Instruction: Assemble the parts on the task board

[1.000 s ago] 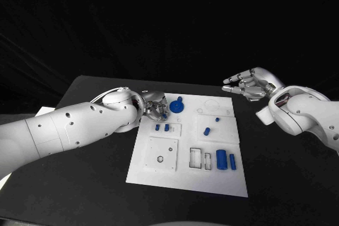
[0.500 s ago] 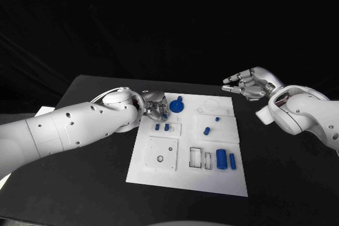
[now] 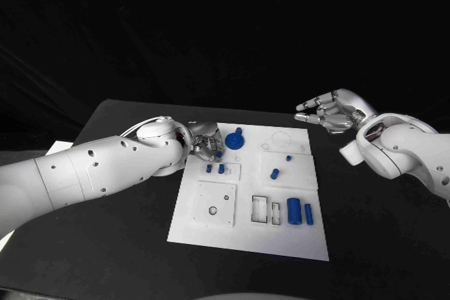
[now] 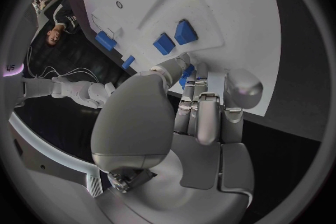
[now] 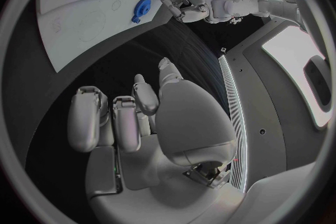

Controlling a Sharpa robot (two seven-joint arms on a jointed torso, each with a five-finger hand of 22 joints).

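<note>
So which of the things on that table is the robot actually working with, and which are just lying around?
Part of the job:
- task board
- blue disc with a knob, at the left hand
- two small blue blocks
- blue peg
- blue cylinder and thin blue bar

Just lying about:
- white sheet at the table's edge
- right hand, holding nothing, off the board

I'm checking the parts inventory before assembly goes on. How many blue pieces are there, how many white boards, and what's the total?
Loose blue parts on the board: 7
Blue part at the left hand: 1
White task board: 1
Total: 9
</note>
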